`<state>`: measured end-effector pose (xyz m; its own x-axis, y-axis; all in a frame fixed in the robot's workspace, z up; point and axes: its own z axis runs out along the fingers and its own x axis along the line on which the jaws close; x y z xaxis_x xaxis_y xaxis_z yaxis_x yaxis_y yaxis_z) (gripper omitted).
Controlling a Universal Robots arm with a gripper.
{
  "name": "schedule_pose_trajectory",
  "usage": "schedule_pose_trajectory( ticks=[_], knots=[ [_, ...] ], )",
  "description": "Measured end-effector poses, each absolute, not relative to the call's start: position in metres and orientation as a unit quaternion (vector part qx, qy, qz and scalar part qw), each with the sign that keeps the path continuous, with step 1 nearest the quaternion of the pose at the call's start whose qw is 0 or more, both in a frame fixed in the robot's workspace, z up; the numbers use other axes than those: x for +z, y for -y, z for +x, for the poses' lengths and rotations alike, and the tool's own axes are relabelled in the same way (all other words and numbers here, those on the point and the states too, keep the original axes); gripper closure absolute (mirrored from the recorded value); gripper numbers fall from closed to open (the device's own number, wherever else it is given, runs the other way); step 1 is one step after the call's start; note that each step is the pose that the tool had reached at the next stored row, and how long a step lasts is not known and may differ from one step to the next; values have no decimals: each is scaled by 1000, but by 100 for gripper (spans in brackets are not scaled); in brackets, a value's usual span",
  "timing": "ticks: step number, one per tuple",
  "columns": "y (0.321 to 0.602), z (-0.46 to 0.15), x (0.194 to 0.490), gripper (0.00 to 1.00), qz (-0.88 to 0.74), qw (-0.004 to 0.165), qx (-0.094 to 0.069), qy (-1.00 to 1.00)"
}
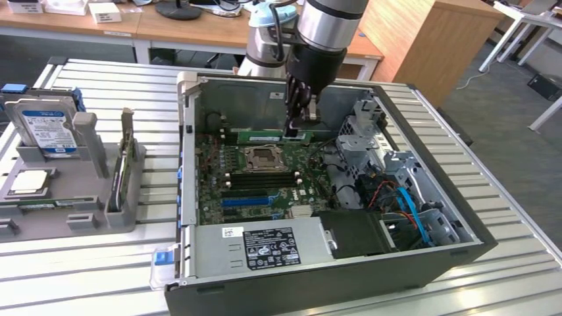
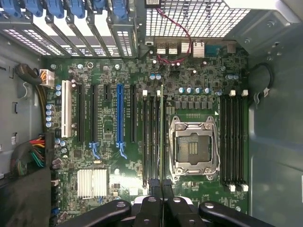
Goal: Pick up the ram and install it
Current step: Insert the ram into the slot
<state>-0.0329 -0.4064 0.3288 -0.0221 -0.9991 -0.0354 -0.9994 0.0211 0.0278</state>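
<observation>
Looked like a robotics lab set up in an office-type room. The bench (image 1: 491, 217) was slatted aluminium profile, with an open PC case (image 1: 333, 283) on it and a grey fixture (image 1: 52, 191) racking a hard drive (image 1: 44, 128) and other parts. An industrial robot arm (image 1: 330, 26) stood over the case. Behind were wooden desks (image 1: 193, 31), a wood-veneer cabinet (image 1: 430, 46), a grey carpet floor (image 1: 505, 125) and a white table (image 1: 531, 13).

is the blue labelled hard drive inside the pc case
No, the hard drive stands in the grey rack on the exterior view's left, outside the case.
</observation>
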Motion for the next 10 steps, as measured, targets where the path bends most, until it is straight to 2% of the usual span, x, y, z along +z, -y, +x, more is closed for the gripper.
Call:
schedule_pose_trajectory(
  ticks=[10],
  knots=[
    [413, -33, 329, 88, -699, 3, 22, -715]
  ],
)
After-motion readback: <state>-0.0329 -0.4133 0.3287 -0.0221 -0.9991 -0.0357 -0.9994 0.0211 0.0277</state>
